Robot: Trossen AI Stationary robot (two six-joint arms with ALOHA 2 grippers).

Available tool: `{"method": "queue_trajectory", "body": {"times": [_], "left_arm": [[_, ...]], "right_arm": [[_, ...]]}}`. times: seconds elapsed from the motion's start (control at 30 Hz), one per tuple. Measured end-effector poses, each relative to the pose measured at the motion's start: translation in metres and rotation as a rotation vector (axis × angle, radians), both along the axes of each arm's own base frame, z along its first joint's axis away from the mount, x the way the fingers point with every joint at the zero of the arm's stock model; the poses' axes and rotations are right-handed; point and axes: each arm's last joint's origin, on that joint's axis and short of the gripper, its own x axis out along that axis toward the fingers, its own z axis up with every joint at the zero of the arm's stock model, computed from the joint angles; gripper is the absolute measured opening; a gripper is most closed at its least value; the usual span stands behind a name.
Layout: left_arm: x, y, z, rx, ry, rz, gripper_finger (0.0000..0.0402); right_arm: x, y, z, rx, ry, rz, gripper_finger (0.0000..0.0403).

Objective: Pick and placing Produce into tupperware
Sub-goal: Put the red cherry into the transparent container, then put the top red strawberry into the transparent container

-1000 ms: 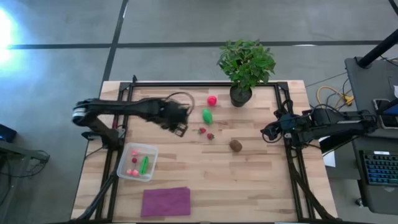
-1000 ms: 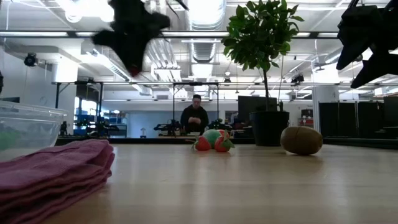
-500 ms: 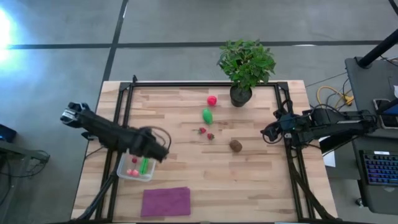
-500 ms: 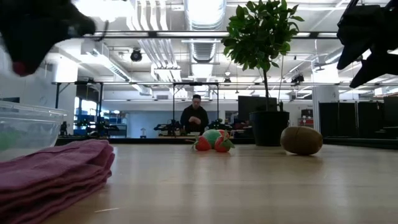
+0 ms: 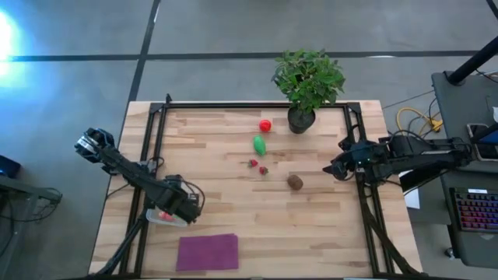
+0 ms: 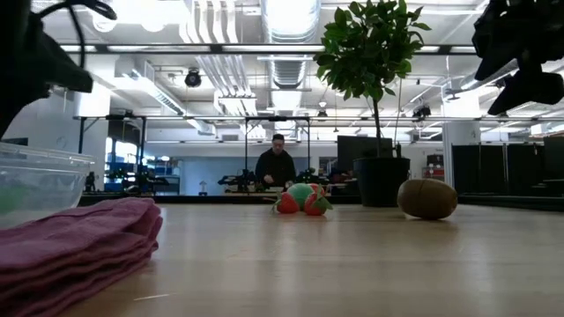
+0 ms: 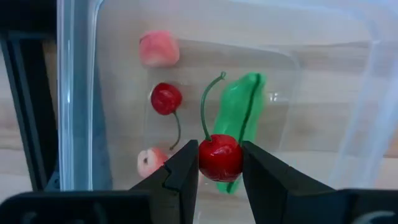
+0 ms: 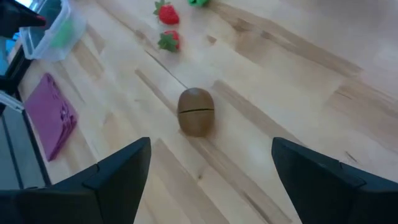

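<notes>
Holding: left pincer (image 7: pixel 219 171) grips a shiny red toy cherry (image 7: pixel 220 156) over the tupperware.
Table: pale wooden plank table (image 5: pixel 311 225).
Tupperware: clear squarish plastic container (image 7: pixel 81 93), near the table's left edge, contains a green pod (image 7: pixel 239 118), another cherry (image 7: pixel 166 98).
Right pincer (image 8: pixel 208 180): spread wide, empty, off to the right of a brown kiwi-like ball (image 8: pixel 196 111).
</notes>
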Motion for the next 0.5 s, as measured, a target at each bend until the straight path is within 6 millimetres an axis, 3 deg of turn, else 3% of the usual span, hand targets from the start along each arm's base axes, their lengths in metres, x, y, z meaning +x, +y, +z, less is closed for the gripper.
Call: {"method": "queue_trajectory", "body": {"times": [0.17,0.5], "left_arm": [[-0.01,-0.009,-0.005,0.028,0.0,0.044,0.0108],[-0.01,-0.012,-0.002,0.055,-0.035,0.048,0.0209]], "right_arm": [[0.007,0.001,0.0,-0.015,-0.003,0.02,0.0325],[0.032,0.003,-0.007,-0.048,0.028,0.054,0.0325]]}}
